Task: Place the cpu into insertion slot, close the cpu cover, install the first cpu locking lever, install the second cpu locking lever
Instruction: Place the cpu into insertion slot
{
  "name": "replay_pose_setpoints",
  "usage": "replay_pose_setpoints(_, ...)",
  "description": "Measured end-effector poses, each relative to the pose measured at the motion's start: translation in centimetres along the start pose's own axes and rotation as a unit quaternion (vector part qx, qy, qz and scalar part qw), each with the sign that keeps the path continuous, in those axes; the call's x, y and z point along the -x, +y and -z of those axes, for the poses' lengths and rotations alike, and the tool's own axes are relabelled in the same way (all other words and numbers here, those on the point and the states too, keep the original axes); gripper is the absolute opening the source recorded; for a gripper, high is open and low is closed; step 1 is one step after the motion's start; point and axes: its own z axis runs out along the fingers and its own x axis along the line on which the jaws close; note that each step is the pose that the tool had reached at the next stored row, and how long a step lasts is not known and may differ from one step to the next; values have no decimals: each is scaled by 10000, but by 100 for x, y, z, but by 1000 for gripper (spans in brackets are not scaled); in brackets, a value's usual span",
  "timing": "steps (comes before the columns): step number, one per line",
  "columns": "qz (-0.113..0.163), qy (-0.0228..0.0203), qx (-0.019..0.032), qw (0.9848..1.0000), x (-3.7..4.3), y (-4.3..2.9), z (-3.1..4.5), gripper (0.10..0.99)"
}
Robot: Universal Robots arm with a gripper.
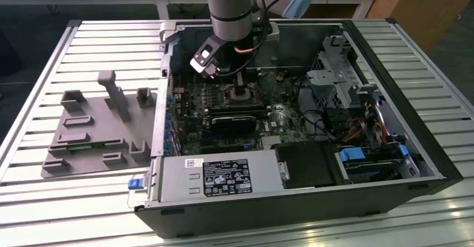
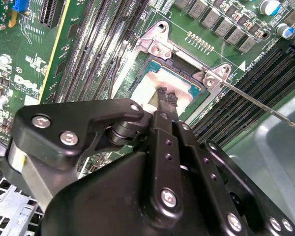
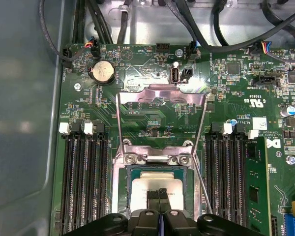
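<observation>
Gripper fingers clenched, empty, tips over cpu sitting in socket; cpu cover flipped open.

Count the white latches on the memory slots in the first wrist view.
4: two latches on the slot bank nearer the coin cell, two on the bank by the green memory stick. Others may be hidden.

Your slatted desk bears an open computer case under the pincer, with a grey fixture block well beside it.
</observation>
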Motion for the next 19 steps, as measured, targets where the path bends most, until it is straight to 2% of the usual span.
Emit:
replay_pose_setpoints(2,-7,51,-1,10000,2,0,2,102)
replay_pose_setpoints(6,-8,52,0,10000,2,5,35,102)
replay_pose_setpoints(13,-10,52,-1,10000,1,21,151,102)
replay_pose_setpoints(19,-11,52,0,10000,1,21,152,102)
